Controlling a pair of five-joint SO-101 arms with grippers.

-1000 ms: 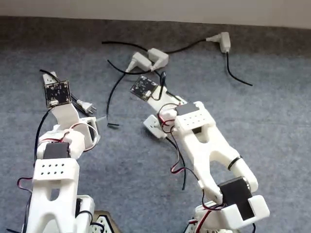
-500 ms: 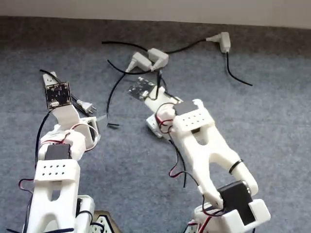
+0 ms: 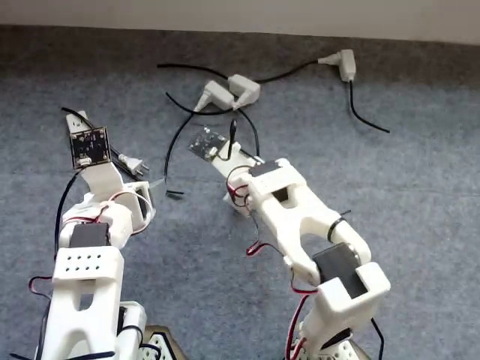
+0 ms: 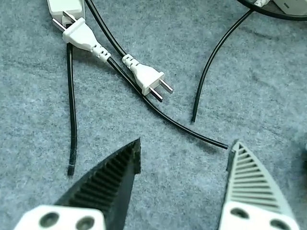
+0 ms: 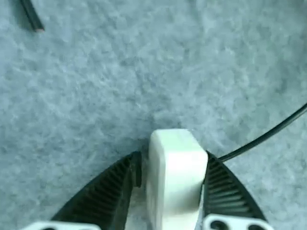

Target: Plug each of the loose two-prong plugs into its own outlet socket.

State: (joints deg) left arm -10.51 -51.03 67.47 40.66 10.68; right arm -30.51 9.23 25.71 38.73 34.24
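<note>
On the gray carpet [image 3: 420, 195] two arms are sitting side by side, and I am counting white pieces around them. One loose plug [image 3: 131, 163] is lying just beside the left arm [image 3: 86, 247], with both of its prongs bare. Just beyond the loose plug, a second plug [image 4: 81, 36] is lying nose-first against a white socket [image 4: 64, 7]. I cannot tell how far in it is sitting.

Farther out from the loose plug, toward the table's far edge, a tapered piece [image 3: 217, 95] and a blocky piece [image 3: 244, 88] are lying together and touching. A third white piece [image 3: 341, 61] is lying well apart from them, off to the right. From where I am standing I cannot tell plug from socket on those three. Three black cords [image 4: 72, 110] are running close past the loose plug, each ending in a cut tip.

Near the loose plug, the left gripper [image 4: 186, 146] is hanging over the carpet with its two fingers spread wide. It is holding nothing, and one cord is crossing in front of it.

To the right of the loose plug, across a curving cord, the right arm [image 3: 285, 202] is leaning low. The right gripper [image 5: 172, 165] is pinching a white block [image 5: 175, 177], with one finger pressing on each side. The block's end is pointing down at the carpet.
</note>
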